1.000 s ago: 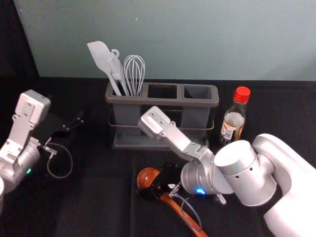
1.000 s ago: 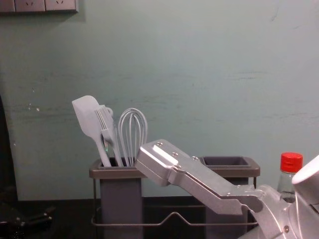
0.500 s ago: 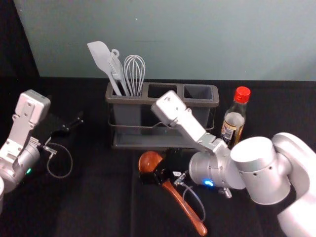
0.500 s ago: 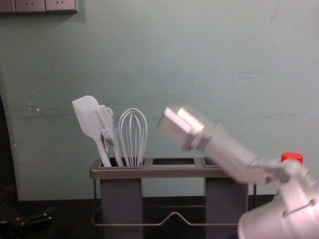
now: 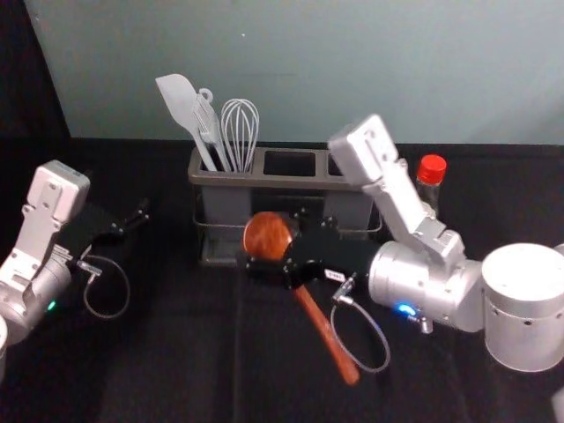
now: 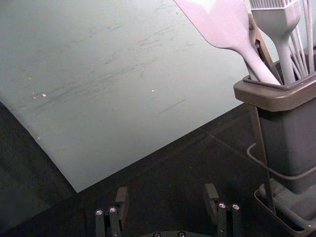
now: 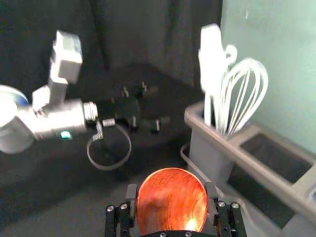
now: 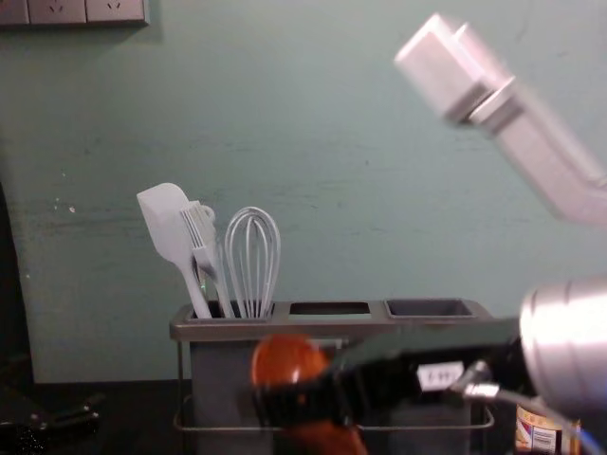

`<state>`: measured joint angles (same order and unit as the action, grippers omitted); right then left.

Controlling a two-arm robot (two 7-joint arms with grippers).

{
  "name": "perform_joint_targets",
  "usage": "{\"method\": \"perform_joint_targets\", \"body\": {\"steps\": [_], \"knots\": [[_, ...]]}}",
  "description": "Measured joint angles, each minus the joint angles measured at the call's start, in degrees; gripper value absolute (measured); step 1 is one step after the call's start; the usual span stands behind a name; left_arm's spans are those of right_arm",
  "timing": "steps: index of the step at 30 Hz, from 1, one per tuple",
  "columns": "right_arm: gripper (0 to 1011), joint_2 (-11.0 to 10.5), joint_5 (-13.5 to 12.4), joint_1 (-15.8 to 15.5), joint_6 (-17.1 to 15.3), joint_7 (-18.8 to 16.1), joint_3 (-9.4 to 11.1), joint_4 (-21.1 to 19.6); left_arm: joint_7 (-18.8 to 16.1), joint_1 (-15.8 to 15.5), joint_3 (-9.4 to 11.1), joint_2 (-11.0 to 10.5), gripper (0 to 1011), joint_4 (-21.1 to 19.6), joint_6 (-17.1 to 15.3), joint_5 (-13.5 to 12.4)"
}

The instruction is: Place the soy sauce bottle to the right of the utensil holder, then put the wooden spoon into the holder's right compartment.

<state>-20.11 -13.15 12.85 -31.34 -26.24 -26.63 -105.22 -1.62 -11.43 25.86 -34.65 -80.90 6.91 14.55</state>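
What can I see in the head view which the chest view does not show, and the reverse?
Head view adds: the soy sauce bottle's red cap and the wooden spoon's lower handle end.
Chest view adds: wall sockets and the barcode on the bottle's label.
Both: the utensil holder, spatula, whisk, and spoon's bowl in the right tool.

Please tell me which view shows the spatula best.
The chest view shows the spatula broadside, blade and upper handle clear. The head view shows it smaller, the left wrist view crops its blade, and the right wrist view shows it narrower.
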Motion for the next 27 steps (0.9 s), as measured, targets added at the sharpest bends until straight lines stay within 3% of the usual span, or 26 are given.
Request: {"method": "perform_joint_targets", "body": {"steps": [8,11,13,15,16,20,27], "knots": [[835,-1.99,-3.33,-1.57,8.79,-2.24,2.81,-1.71,0.0,0.0,0.0,0.0,1005,0.0,0.0,0.0],[835,-3.03,-4.97,-1.88,13.8,-3.88,3.98,-1.82,0.0,0.0,0.0,0.0,1005,0.0,0.0,0.0],[835,-3.23,-5.23,-1.89,14.96,-4.21,4.16,-1.82,0.0,0.0,0.0,0.0,1005,0.0,0.0,0.0],[834,-3.97,-6.02,-1.71,19.17,-5.53,4.73,-1.56,0.0,0.0,0.0,0.0,1005,0.0,0.0,0.0],[834,-3.97,-6.02,-1.71,19.17,-5.53,4.73,-1.56,0.0,0.0,0.0,0.0,1005,0.0,0.0,0.0],[835,-5.05,-7.01,0.01,23.92,-7.79,5.09,0.01,0.0,0.0,0.0,0.0,1005,0.0,0.0,0.0],[834,-5.54,-9.36,4.05,26.95,-9.83,5.87,3.1,0.0,0.0,0.0,0.0,1005,0.0,0.0,0.0]]}}
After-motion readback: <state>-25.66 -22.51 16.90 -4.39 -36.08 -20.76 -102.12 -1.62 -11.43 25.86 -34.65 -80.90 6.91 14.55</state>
